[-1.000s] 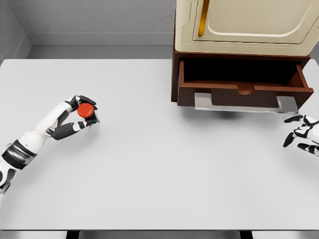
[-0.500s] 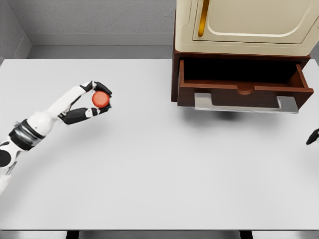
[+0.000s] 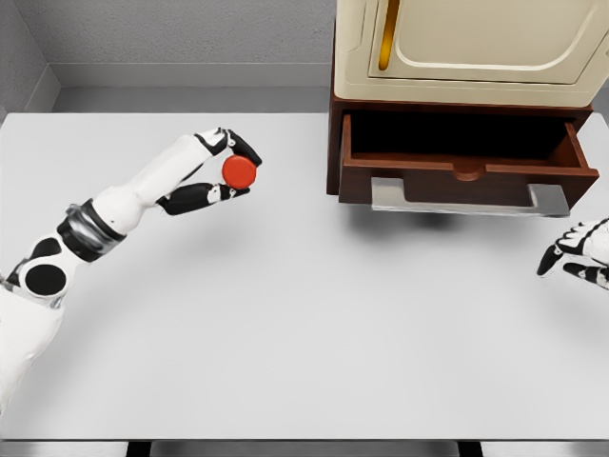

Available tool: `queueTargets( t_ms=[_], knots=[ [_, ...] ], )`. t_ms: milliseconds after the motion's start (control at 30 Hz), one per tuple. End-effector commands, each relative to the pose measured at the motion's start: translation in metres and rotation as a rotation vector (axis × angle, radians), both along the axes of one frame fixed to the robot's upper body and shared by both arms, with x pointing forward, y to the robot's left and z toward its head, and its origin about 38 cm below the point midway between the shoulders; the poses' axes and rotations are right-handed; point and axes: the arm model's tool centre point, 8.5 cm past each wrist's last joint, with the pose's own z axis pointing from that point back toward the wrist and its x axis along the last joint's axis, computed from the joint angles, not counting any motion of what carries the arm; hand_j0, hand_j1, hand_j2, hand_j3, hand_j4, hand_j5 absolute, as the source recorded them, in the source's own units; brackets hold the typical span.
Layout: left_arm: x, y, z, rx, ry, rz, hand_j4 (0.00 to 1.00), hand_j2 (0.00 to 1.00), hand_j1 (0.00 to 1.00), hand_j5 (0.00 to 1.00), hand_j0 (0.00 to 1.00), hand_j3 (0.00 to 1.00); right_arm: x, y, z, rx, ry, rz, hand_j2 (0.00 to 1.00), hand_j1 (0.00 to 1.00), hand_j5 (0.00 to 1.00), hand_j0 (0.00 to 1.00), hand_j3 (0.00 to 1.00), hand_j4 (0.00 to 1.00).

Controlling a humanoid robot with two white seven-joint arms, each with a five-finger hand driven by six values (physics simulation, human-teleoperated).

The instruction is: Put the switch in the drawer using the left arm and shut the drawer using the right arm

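The left hand (image 3: 221, 171) pinches the round red switch (image 3: 239, 171) above the white table (image 3: 304, 314), left of the open brown wooden drawer (image 3: 466, 160) (the right hand (image 3: 577, 255) hangs loose, holding nothing).

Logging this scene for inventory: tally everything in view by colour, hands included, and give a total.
Red: 1, the switch, held in the left hand.
Brown: 1, the open drawer.
Cream: 1, the cabinet above it.
White: 3, the table, the left hand and the right hand.
Total: 6.
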Motion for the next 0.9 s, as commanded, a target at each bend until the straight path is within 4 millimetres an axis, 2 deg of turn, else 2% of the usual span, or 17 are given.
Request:
queueTargets(
  t_ms=[0,167,300,867],
  knots=[
    [0.0,-0.013,-0.001,0.018,-0.022,-0.005,0.32,0.32,0.32,0.32,0.32,0.32,-0.002,0.01,-0.018,0.01,0.058,0.031,0.51,0.51,0.51,0.51,0.51,0.51],
    [0.008,-0.029,0.012,0.055,-0.088,-0.012,0.3,0.3,0.3,0.3,0.3,0.3,-0.003,0.012,-0.019,0.011,0.061,0.035,0.51,0.51,0.51,0.51,0.51,0.51],
    [0.006,-0.044,0.025,0.086,-0.154,-0.026,0.3,0.3,0.3,0.3,0.3,0.3,-0.003,0.012,-0.02,0.011,0.064,0.034,0.51,0.51,0.51,0.51,0.51,0.51],
    [0.019,-0.094,0.053,0.141,-0.268,-0.011,0.29,0.29,0.29,0.29,0.29,0.29,-0.004,0.011,-0.02,0.011,0.066,0.034,0.53,0.53,0.53,0.53,0.53,0.53]
  ],
)
